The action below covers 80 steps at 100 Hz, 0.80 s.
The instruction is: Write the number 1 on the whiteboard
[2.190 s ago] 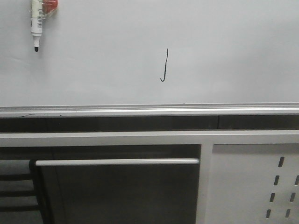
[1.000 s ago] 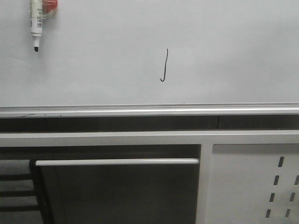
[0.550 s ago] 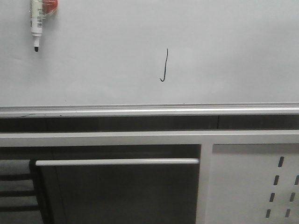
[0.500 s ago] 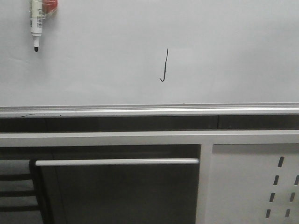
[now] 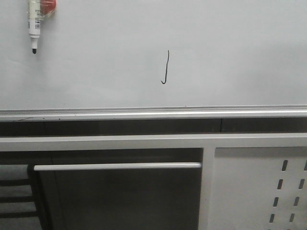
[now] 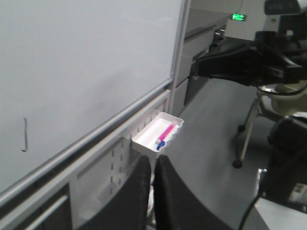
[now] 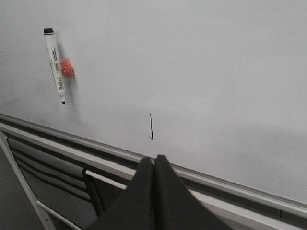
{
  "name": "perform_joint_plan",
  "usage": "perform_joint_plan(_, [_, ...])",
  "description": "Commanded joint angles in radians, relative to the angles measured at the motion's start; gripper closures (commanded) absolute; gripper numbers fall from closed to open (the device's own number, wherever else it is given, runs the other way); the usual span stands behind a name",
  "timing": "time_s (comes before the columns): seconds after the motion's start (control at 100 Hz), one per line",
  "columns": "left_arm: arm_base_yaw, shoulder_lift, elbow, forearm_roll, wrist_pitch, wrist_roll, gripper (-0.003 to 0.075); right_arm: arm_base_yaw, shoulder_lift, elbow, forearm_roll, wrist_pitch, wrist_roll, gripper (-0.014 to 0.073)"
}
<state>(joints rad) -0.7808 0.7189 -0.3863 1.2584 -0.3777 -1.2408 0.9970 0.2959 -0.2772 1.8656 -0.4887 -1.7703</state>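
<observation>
1. Pale grey and glossy, the whiteboard (image 5: pixel 230 52) fills the upper half of the front view, with a silver rail (image 5: pixel 153 113) along its lower edge.
2. On the board stands the number 1 (image 5: pixel 166 68), a thin black, nearly upright stroke with a small hook to the left at its foot, a little left of the board's middle and above the rail.
3. A marker (image 5: pixel 33 24) hangs tip down at the board's upper left, well apart from the stroke, against a red round piece (image 5: pixel 48 5); its label print is too small to read.
4. Below the rail sits a white perforated panel (image 5: pixel 259 191) at lower right.
5. The left gripper (image 6: pixel 152 191) has its dark fingers nearly touching, nothing between them; beyond it a white tray (image 6: pixel 158 136) holds a pink pen (image 6: pixel 164 135).
6. The right gripper (image 7: pixel 154 191) is pressed closed and empty, short of the board.
7. A green lit sign (image 6: pixel 239 17) is too blurred to read.
</observation>
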Motion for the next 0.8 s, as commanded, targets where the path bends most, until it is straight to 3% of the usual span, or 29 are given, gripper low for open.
perform_joint_plan(0.0, [-0.01, -0.006, 0.008, 0.001, -0.088, -0.034, 0.0741, -0.002, 0.003, -0.007, -0.001, 0.01, 0.015, 0.0657])
perform_joint_plan(0.1, [-0.01, -0.006, 0.049, 0.008, -0.086, -0.034, 0.0741, -0.002, 0.003, 0.01, -0.001, -0.044, 0.026, 0.0657])
perform_joint_plan(0.36, [-0.01, -0.006, 0.133, 0.019, -0.059, -0.023, 0.0741, -0.002, 0.003, 0.033, -0.001, -0.022, 0.026, 0.0657])
perform_joint_plan(0.79, [-0.01, -0.006, 0.137, 0.019, -0.048, -0.023, 0.0741, -0.002, 0.003, 0.033, -0.001, -0.016, 0.026, 0.0657])
